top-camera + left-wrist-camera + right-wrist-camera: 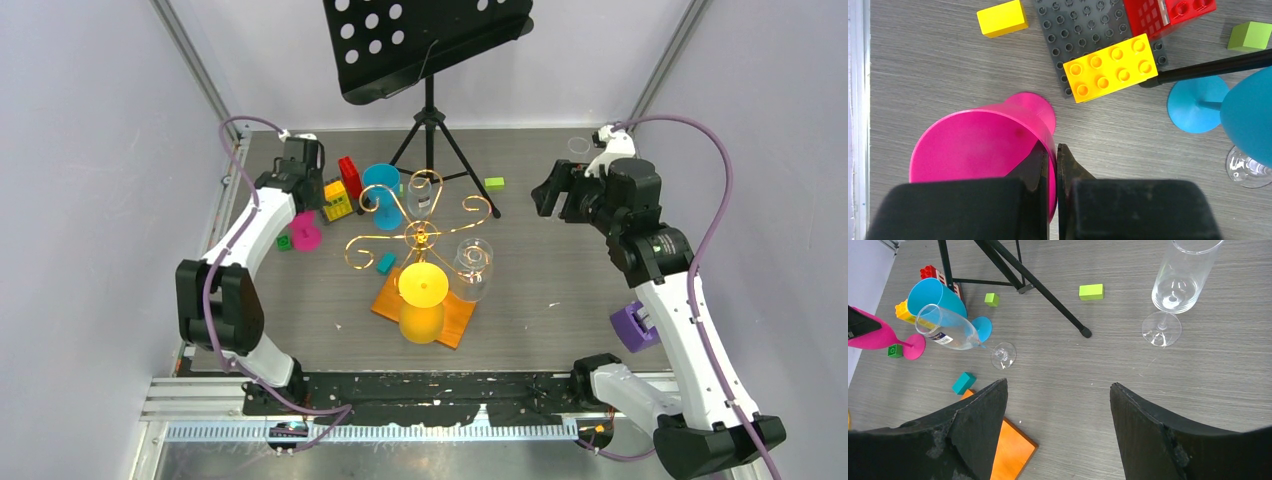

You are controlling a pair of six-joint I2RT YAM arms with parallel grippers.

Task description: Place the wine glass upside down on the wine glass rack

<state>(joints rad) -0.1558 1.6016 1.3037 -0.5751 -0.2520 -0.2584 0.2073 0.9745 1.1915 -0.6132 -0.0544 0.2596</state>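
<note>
Wine glass [973,145] in pink is standing with its foot on the table [923,55] at the left edge, just beside a scatter of toy bricks [1110,67] and near a blue glass [1248,120]. We are seeing the left fingers [1038,165] pinching tight on its rim, one finger inside the bowl and one outside. The right fingers [983,410] are spreading wide over bare table, holding nothing.

The wine glass rack [421,236] is waiting at mid-table, well apart from the pink glass. A yellow glass [423,285] is already hanging foot-up on its near side.

We are judging the lift to be the step in hand. A one-sided rim pinch is likely leaving the glass free to swing, so we are advising a slow, straight rise clear of the bricks. The wrist should be turning the bowl downward only once it is high. We are then favouring a free curled arm on the left, sliding the stem in sideways and steering clear of the yellow glass.
</note>
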